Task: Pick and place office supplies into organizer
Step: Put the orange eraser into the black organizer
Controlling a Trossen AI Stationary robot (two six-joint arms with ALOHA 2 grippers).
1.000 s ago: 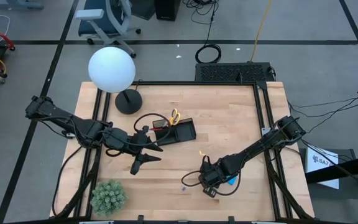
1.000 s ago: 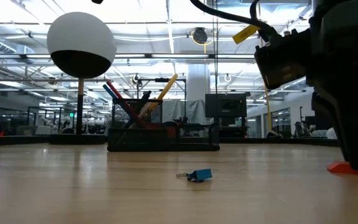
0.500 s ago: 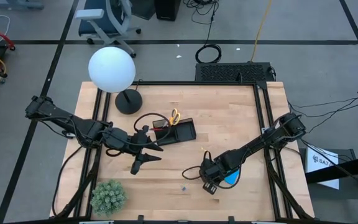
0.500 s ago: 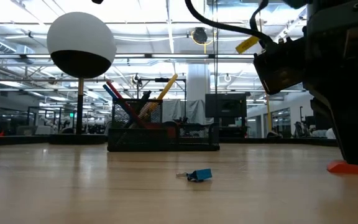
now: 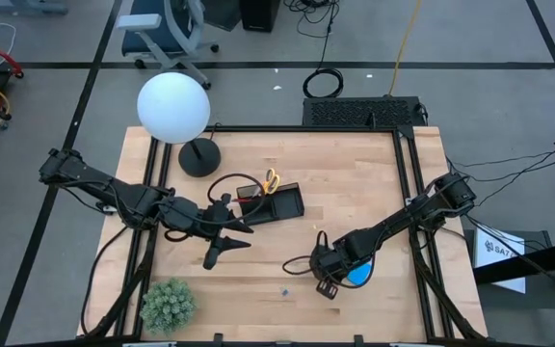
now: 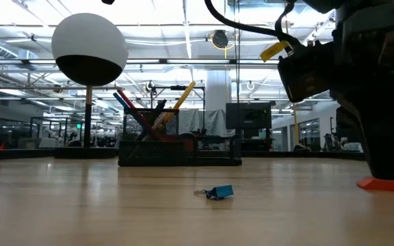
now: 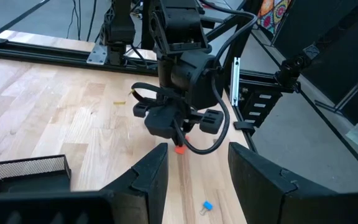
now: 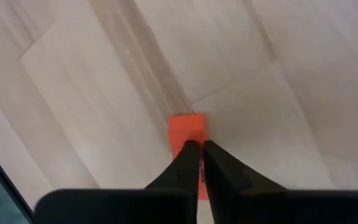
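Observation:
A small red-orange piece (image 8: 187, 132) lies on the wooden table near its front right, with my right gripper (image 8: 197, 149) shut over it from above; the low view shows the piece (image 6: 378, 183) at table height. Just right of that gripper lies a blue note pad (image 5: 358, 277). The black organizer (image 5: 276, 204) stands at mid-table holding yellow-handled scissors (image 5: 271, 179) and pens (image 6: 132, 109). A tiny blue clip (image 6: 219, 192) rests on the table nearer the front. My left gripper (image 5: 237, 236) hovers open, left of the organizer, above the table. Over the red-orange piece (image 8: 191, 144) my right gripper has shut its two fingertips, which come steeply from above, pointing down. Orange shows in the slit between the fingers. The piece's end juts out past the tips; it lies on the table.
A white globe lamp (image 5: 173, 108) on a round black base stands at the far left; a green plant (image 5: 168, 304) sits at the near left corner. A small yellow bit (image 5: 308, 233) lies right of the organizer. Bare wood stretches between organizer and right gripper.
My right gripper has risen a little and drawn slightly toward the table's far edge, tipping somewhat, so more of the blue note pad shows beside it. The red-orange piece stays under its fingertips.

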